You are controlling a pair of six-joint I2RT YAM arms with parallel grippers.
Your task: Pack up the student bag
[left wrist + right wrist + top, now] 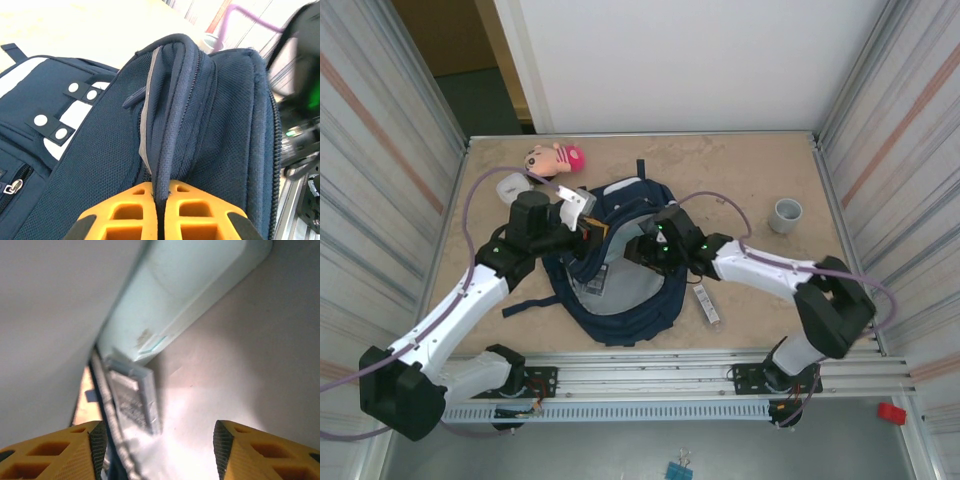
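Observation:
The student bag point(620, 300), navy blue with white patches, lies open in the middle of the table. My left gripper point(588, 228) is at the bag's left rim. In the left wrist view its orange fingers point(130, 210) are shut on the bag's piped zipper edge point(172, 115), holding that fold up. My right gripper point(645, 250) reaches into the bag's mouth from the right. In the right wrist view it point(157, 450) stands open with nothing between its pads, facing the pale lining point(235, 365). Inside lie a pale flat case point(185, 295) and a small grey box point(132, 395).
A doll with pink clothing point(556, 158) lies at the back left of the table. A grey cup point(786, 214) stands at the right. A small flat rectangular pack point(706, 304) lies on the table just right of the bag. Metal walls close both sides.

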